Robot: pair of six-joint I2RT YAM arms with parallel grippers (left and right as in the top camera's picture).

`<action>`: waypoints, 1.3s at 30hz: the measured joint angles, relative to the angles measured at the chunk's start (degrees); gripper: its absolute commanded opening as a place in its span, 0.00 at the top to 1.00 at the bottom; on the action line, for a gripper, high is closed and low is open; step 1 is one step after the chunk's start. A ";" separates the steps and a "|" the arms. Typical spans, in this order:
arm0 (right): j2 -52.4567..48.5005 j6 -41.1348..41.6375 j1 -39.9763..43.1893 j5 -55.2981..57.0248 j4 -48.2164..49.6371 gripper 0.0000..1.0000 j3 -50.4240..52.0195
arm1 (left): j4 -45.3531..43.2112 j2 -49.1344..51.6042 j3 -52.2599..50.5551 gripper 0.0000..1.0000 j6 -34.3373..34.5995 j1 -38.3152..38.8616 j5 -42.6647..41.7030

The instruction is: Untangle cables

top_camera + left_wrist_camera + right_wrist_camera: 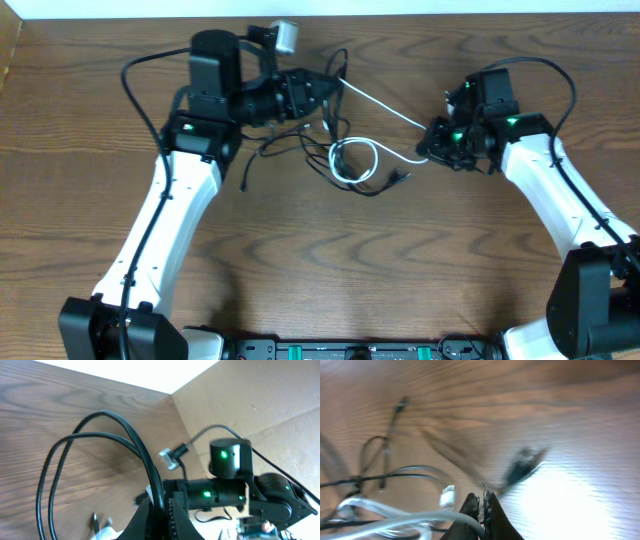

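The cables lie tangled at the table's middle: a white cable [356,160] coiled in a loop, with thin black cables [290,140] running through and around it. My left gripper [328,92] is shut on a black cable [102,435], which arches out of the jaws in two long loops. A small plug [171,456] hangs beyond them. My right gripper [433,146] is shut on the white cable [405,520], which curves left out of its jaws. A taut white strand [385,105] spans between the two grippers. The white plug [448,495] and a blurred black plug [522,466] lie just ahead.
The wooden table [400,270] stretches toward the front. A cardboard wall [260,395] stands beyond the table's right edge. The other arm [225,492] shows across from my left wrist.
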State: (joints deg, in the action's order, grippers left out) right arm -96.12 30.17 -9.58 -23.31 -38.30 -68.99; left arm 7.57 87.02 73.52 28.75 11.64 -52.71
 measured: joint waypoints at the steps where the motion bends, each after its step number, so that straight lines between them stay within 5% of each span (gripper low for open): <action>1: 0.00 -1.44 0.79 0.74 -1.46 0.99 -0.04 | 0.02 0.00 0.00 0.92 0.00 -1.40 -0.15; 11: 0.00 -8.35 3.48 6.45 -7.76 0.99 -0.07 | -0.07 0.00 0.00 0.86 -0.09 -5.53 -1.01; 20: -0.04 -8.68 16.09 17.14 -13.00 0.99 -0.04 | -0.55 -0.02 0.00 0.78 0.09 -10.38 -0.74; 34: -0.04 -18.21 16.94 7.26 -11.58 0.98 -0.04 | 6.38 -0.02 0.00 0.77 -4.94 -10.01 -0.59; 37: -0.04 -14.88 16.94 9.42 -12.04 0.88 -0.04 | 10.27 -0.02 0.00 0.77 -7.91 -8.24 0.94; 39: -0.04 -12.98 16.94 10.99 -12.52 0.63 -0.04 | 12.26 -0.02 0.00 0.76 -9.51 -6.54 2.97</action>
State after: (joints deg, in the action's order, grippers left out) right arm -96.16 17.19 7.35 -12.32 -50.83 -69.04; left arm 19.84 87.00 73.52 19.25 5.10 -49.74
